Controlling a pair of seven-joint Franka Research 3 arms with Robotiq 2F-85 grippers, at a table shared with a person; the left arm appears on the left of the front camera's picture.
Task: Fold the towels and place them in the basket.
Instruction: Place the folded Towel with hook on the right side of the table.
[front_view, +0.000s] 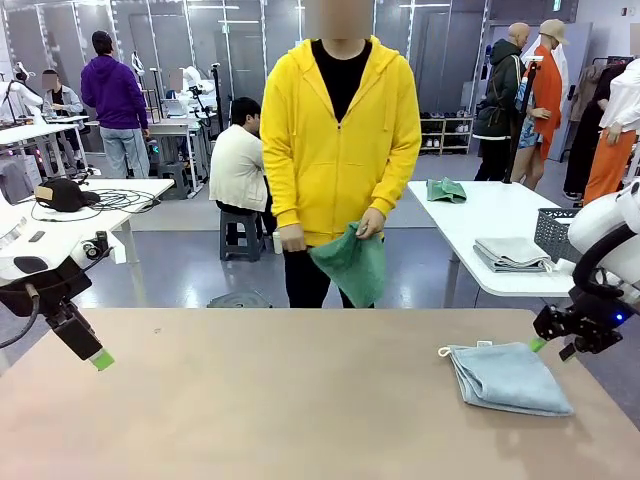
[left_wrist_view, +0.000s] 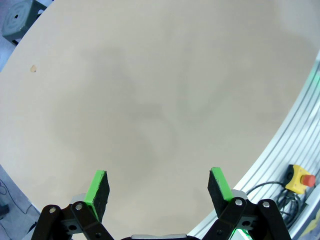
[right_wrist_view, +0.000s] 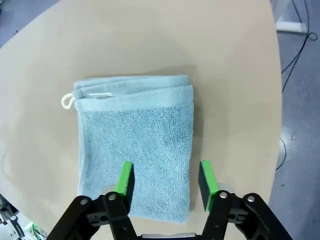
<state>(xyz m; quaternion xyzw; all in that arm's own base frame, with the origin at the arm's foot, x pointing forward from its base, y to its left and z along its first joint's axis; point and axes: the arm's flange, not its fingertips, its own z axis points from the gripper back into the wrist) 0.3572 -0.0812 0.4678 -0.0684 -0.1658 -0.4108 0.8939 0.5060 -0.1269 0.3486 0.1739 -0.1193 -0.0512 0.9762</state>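
Observation:
A pale grey-blue towel lies folded on the tan table at the right, its white loop at the far left corner. In the right wrist view this towel sits just beneath my right gripper, which is open with its fingers hovering over the towel's near edge. From the front, the right gripper hangs just off the towel's right far corner. A person in a yellow hoodie stands at the far side holding a sea-green towel in both hands. My left gripper is open above bare table at the left edge.
A dark grey lattice basket stands on a white table behind at the right, next to a folded grey towel and a green one. An emergency-stop button hangs by the table's near rail.

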